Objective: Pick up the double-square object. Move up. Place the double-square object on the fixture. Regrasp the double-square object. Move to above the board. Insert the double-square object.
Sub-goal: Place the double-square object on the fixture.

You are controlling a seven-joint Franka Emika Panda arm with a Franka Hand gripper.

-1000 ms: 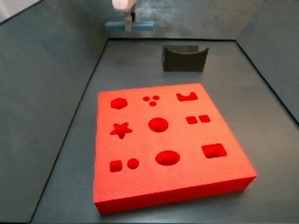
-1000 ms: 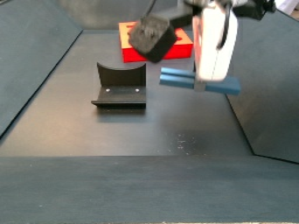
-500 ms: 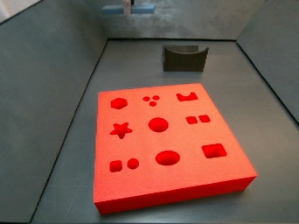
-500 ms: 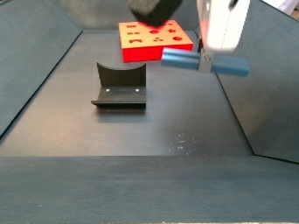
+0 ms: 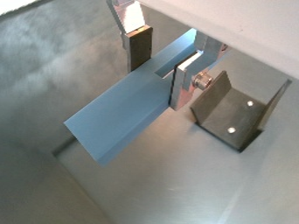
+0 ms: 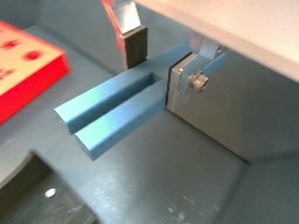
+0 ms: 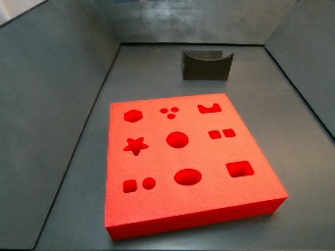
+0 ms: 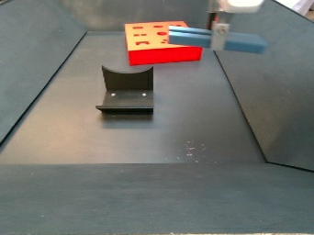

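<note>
i had the gripper point(image 5: 162, 63) up high at that moment, fingers point(image 6: 135, 44) clamped on the double-square object point(image 5: 132, 110), one silver plate on each long face. the grey-blue bar stuck out sideways from the jaws, long axis roughly level, held near its middle with both ends hanging free. in a side view the gripper point(image 8: 218, 29) sat near the top edge with the bar point(image 8: 221, 39) crossing in front of it, clear of the floor.

what mattered next was the fixture point(image 8: 125, 90): it stood on the floor below and off to one side, notch up, well apart from the bar. in a wrist view the fixture point(image 5: 242, 112) showed just past the fingers. i judged the lift about done and a carry across plus a descent due. the board point(image 7: 191, 162) lay untouched, holes empty.
</note>
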